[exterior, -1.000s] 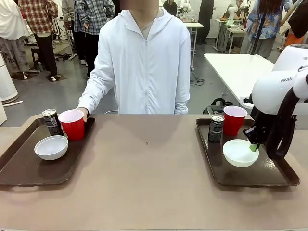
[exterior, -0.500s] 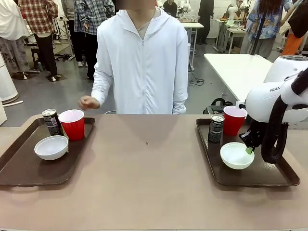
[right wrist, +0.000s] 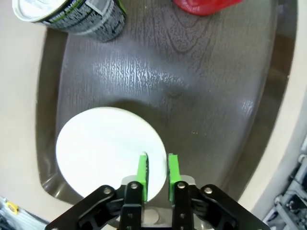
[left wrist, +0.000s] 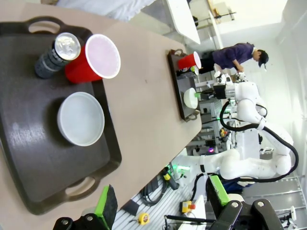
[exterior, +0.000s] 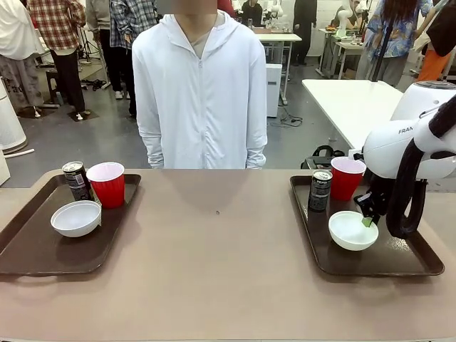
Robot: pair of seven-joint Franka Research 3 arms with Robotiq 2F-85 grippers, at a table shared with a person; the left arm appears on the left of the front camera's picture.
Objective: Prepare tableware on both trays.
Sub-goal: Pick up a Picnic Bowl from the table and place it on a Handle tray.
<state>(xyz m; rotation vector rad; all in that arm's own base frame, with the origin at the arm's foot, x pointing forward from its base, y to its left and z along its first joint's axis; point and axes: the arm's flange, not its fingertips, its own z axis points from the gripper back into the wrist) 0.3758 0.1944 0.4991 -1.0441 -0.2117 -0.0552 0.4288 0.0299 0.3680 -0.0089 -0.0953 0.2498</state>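
Each of the two dark brown trays holds a black can, a red cup and a white bowl. On the left tray [exterior: 35,249] stand a can [exterior: 75,179], a cup [exterior: 107,184] and a bowl [exterior: 76,218]. On the right tray [exterior: 385,260] stand a can [exterior: 320,189], a cup [exterior: 347,177] and a bowl [exterior: 353,230]. My right gripper [exterior: 367,219] straddles that bowl's right rim; in the right wrist view its green pads [right wrist: 142,172] stand slightly apart, one over the bowl [right wrist: 105,148], one outside. My left gripper [left wrist: 163,199] hangs wide open, high above the left tray [left wrist: 29,158].
A person in a white hooded jacket [exterior: 199,92] stands at the table's far edge, arms down. Bare tabletop [exterior: 214,249] lies between the trays. Other people and a white table [exterior: 349,100] are behind.
The person let go of the left red cup and drew the hand back to their side. My right gripper's jaws parted a little around the bowl's rim; the bowl sits on the tray.
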